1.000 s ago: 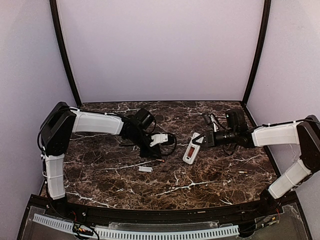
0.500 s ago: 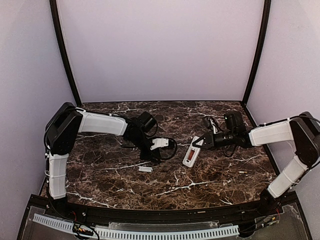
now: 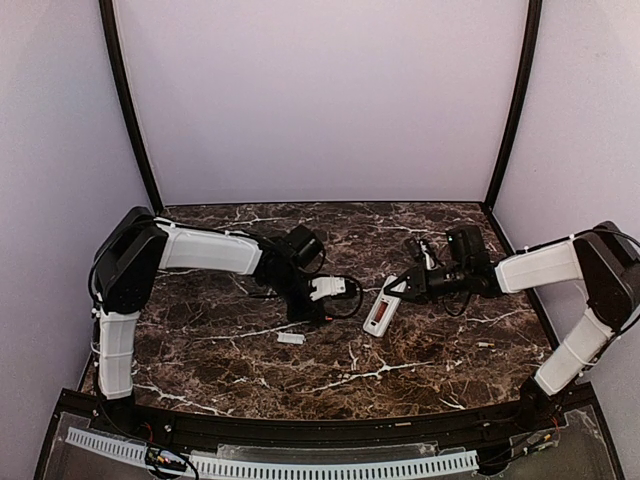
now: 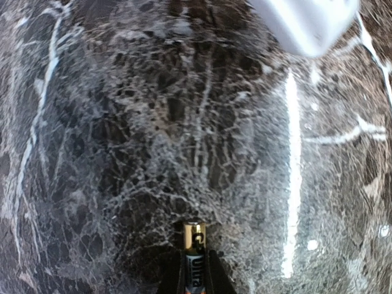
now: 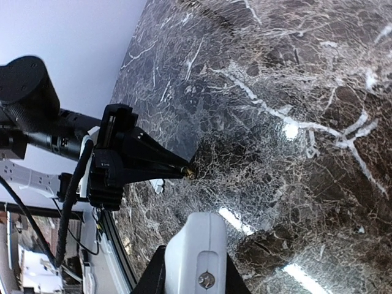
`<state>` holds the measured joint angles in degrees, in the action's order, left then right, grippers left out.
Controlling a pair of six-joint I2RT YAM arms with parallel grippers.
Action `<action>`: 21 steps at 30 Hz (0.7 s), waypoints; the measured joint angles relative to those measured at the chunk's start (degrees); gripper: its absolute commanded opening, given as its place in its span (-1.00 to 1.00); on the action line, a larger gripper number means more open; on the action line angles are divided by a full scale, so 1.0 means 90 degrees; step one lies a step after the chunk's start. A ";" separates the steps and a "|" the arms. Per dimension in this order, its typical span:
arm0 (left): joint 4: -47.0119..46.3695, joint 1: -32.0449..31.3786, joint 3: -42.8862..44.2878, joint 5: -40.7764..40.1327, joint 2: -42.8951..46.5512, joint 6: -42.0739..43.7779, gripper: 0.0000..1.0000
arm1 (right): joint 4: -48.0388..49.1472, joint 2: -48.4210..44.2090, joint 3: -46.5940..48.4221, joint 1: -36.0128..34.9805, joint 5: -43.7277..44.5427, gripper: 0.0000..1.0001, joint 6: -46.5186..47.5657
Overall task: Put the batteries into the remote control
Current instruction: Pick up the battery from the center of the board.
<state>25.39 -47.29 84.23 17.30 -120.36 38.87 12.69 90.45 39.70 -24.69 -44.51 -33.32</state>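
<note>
Left gripper (image 5: 184,169): pressed together on a battery (image 4: 194,242), with the dark fingers tapering to a point low over the bench (image 3: 250,380); touching the marble or not, cannot tell.
Battery: held lengthwise between the fingertips of the left gripper, with the gold cap poking out ahead and the dark printed body farther back between the fingers; sits just left of the bench's middle from above.
Right gripper (image 3: 398,289): pinching the far end of the remote control (image 3: 379,314) across its width.
Remote control: white and slim, near the middle of the bench, free end angled toward the arm bases; resting on the marble or lifted off it, cannot tell.
Recess: shows from above as a reddish-brown strip in the upturned face of the remote control; too small to say more.
Gap: tip of the left gripper near the remote control and to its left, apart from it.
Cover piece (image 3: 291,338): small, flat and white, lying on the bench nearer the arm bases than the left gripper, touching nothing.
Cable (image 3: 347,297): black loop beside the left wrist.
</note>
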 measured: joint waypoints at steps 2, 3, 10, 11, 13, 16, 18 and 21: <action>-0.0080 -0.0058 0.0010 -0.0158 0.0017 -0.0483 -0.99 | 0.0039 0.0000 -0.0044 0.0000 0.0058 -1.00 -0.0260; -0.0160 -0.0107 0.0005 -0.0274 0.0036 -0.0828 -0.99 | 0.0063 0.0000 -0.0085 -0.0002 0.0085 -1.00 -0.0420; -0.0765 -0.0483 -0.0306 -0.0372 0.0855 -0.3361 -1.00 | 0.0197 0.0002 -0.0359 -0.0131 0.0221 -1.00 -0.1304; -0.0828 -0.0527 -0.0306 -0.0333 0.0996 -0.3769 -1.00 | 0.0223 0.0007 -0.0369 -0.0175 0.0233 -1.00 -0.1404; -0.0916 -0.0573 -0.0306 -0.0260 0.1175 -0.4388 -0.99 | 0.0279 0.0015 -0.0369 -0.0272 0.0260 -1.00 -0.1559; -0.0996 -0.0697 -0.0318 -0.0255 0.1256 -0.5161 -0.99 | 0.0376 0.0066 -0.0369 -0.0403 0.0272 -1.00 -0.1746; -0.1005 -0.0809 -0.0379 -0.0367 0.1256 -0.5532 -0.99 | 0.0432 0.0131 -0.0369 -0.0478 0.0311 -1.00 -0.1851; -0.0979 -0.0998 -0.0488 -0.0376 0.1253 -0.5967 -0.99 | 0.0466 0.0265 -0.0367 -0.0593 0.0355 -1.00 -0.1979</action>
<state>16.58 -56.27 79.83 13.91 -109.08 -14.83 16.88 92.84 36.40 -30.02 -41.32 -51.13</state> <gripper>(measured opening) 0.084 0.185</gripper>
